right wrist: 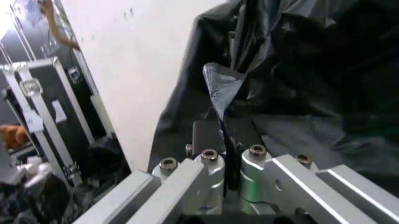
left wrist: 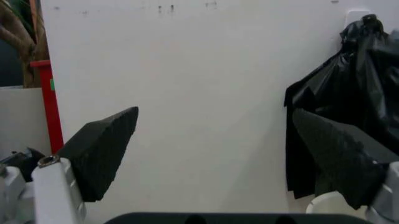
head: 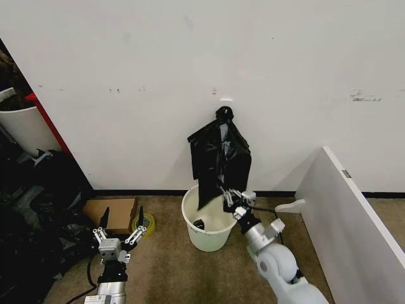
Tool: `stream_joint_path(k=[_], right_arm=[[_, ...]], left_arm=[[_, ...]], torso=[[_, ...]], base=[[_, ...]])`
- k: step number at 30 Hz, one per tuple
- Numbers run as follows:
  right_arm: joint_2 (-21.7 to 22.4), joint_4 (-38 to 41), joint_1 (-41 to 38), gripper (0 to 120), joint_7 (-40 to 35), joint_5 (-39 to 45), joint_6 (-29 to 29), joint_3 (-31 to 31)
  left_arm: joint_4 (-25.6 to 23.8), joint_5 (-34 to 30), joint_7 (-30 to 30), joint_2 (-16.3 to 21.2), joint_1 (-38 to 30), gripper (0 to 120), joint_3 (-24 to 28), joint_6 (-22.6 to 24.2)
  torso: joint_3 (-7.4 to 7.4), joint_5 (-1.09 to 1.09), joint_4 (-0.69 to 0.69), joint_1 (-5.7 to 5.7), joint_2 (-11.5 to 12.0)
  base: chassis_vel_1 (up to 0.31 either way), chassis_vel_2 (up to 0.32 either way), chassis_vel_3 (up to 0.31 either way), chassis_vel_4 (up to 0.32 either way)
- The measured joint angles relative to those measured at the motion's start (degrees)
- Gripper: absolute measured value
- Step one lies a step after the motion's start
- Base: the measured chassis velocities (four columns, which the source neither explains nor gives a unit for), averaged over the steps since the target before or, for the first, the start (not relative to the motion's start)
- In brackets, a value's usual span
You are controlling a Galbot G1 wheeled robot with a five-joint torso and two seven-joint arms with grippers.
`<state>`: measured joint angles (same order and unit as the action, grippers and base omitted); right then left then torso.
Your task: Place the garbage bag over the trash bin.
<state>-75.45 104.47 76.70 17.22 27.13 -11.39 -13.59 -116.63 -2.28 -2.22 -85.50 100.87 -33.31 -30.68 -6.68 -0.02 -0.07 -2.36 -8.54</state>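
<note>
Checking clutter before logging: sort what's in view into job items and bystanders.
Job: garbage bag hanging on the wall; trash bin under it; right gripper pinching the bag; left gripper open.
Bystanders: cardboard box, tape roll, white panel.

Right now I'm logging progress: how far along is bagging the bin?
Early stage. Done: the right claw is shut on the bag's lower edge. In hand: the bag hangs from a wall hook, its lower end hanging above the bin. Left: unhook it, open it and stretch it over the rim. The left claw is open, raised higher than the bin's rim, holding nothing.
</note>
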Motion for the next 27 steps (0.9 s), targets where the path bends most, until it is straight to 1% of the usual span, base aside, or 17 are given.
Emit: stream_joint_path(k=[4,11,19,24,27], right_arm=[[-0.37,-0.28,1.42,0,0.4,-1.76,-1.21,-0.12],[-0.43,-1.8,5.36,0,2.96,-5.65,-6.3,-0.51],[-0.33,-1.97,7.75,0,4.73,-8.42,-10.47,-0.73],[-0.94,-2.28,9.43,0,6.25,-11.5,-14.64,-0.73],[-1.06,-2.64,9.98,0,6.61,-12.36,-16.01,-0.81]], left_arm=[[0.08,-0.04,-0.02,0.32,-0.01,98,-0.04,-0.11],[0.29,-0.16,-0.07,0.52,-0.14,98,0.0,-0.36],[0.52,-0.21,-0.09,0.56,-0.23,98,0.16,-0.51],[0.73,-0.21,-0.1,0.57,-0.34,98,0.54,-0.52],[0.94,-0.21,-0.1,0.67,-0.46,98,0.56,-0.54]], torso=[[0.0,0.0,0.0,0.0,0.0],[0.0,0.0,0.0,0.0,0.01],[0.0,0.0,0.0,0.0,0.01],[0.0,0.0,0.0,-0.01,0.01],[0.0,0.0,0.0,-0.01,0.01]], base=[[0.0,0.0,0.0,0.0],[0.0,0.0,0.0,0.0],[0.0,0.0,0.0,0.0],[0.0,0.0,0.0,0.0],[0.0,0.0,0.0,0.0]])
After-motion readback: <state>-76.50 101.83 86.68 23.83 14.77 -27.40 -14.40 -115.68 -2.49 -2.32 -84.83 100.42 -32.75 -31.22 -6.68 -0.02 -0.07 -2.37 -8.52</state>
